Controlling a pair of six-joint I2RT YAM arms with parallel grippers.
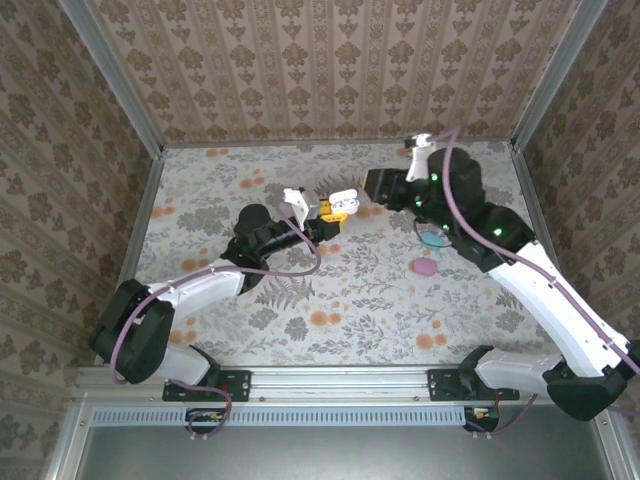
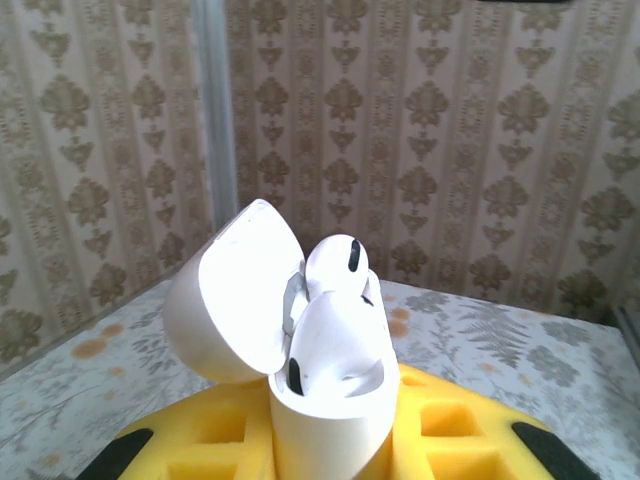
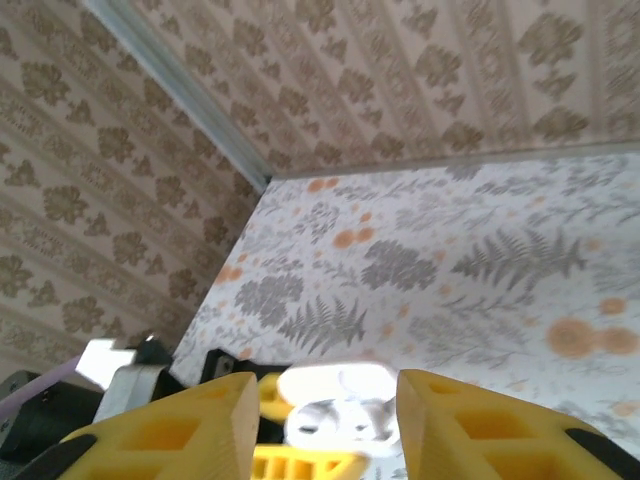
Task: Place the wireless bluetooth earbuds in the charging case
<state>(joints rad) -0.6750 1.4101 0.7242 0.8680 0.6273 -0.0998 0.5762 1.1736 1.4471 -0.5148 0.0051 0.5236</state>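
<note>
- White charging case: lid swung open, held upright off the worktop, left pincer clamped on its lower body.
- One earbud: standing proud of its well, not seated; a second looks settled in the near well.
- Right pincer: yellow pads apart, case beyond their tips.
- Handling, by my guess: buds light, glossy, slippery; take the rounded head and press gently.
- Left wrist view gives the wells; overhead gives a pink piece and a teal piece beside the right arm.

Left gripper is clamping white plastic charging case; right gripper is hovering at its two o'clock.
</note>
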